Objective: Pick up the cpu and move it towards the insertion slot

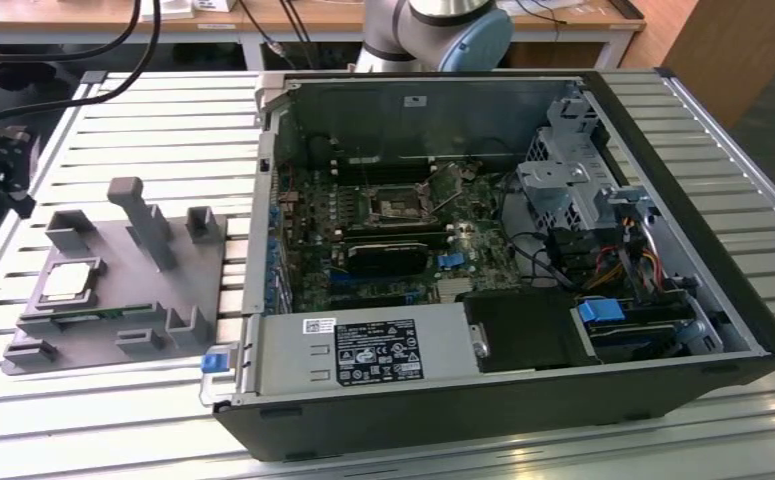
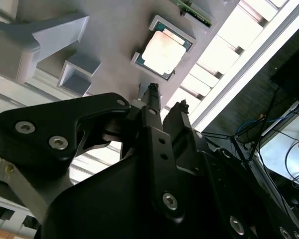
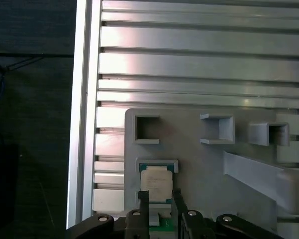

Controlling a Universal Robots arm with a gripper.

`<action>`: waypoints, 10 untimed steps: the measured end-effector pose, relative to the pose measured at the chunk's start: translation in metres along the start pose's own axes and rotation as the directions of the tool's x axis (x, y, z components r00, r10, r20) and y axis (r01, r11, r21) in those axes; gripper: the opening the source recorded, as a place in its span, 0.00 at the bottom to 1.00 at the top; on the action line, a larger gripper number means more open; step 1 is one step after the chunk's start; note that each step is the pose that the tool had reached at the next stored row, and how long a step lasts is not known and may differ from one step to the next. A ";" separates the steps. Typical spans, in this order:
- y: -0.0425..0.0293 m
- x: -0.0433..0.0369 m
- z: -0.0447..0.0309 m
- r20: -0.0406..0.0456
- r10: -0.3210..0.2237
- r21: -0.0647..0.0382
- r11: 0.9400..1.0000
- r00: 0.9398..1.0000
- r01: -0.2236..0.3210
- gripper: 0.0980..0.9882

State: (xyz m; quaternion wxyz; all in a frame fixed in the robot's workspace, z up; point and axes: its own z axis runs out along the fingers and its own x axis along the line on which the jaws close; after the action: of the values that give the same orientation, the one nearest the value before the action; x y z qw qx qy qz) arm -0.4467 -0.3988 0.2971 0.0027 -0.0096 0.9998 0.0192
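The cpu (image 1: 70, 282) is a small silvery square chip lying flat in a recess of the grey tray (image 1: 160, 300), at the exterior view's left. Both wrist views look down on the cpu (image 3: 156, 183) (image 2: 162, 52). My gripper (image 3: 159, 201) (image 2: 167, 99) hovers over the tray at the chip's edge. It is open, with its two dark fingertips (image 3: 142, 199) about half a chip's width apart and nothing between them. The insertion slot (image 1: 398, 207) is a metal-framed square socket on the motherboard inside the open computer case.
A green memory stick (image 1: 100, 315) lies in the tray beside the cpu. One tall grey post rises from the tray. The black case (image 1: 521, 400) has raised walls, a power supply (image 1: 360, 350) and drive cages (image 1: 574, 180). The table is slatted metal (image 3: 199, 64), with its edge close to the tray.
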 end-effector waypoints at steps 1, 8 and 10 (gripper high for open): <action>0.0000 0.0000 0.0008 0.000 0.000 0.000 1.000 1.000 0.000 0.28; -0.0002 0.0007 0.0049 0.000 0.000 0.000 1.000 1.000 0.000 0.61; -0.0003 0.0008 0.0064 0.000 0.000 0.000 1.000 1.000 0.000 0.67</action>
State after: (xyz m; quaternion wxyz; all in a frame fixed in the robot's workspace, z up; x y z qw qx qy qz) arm -0.4474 -0.3988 0.2907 0.0029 -0.0097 0.9998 0.0190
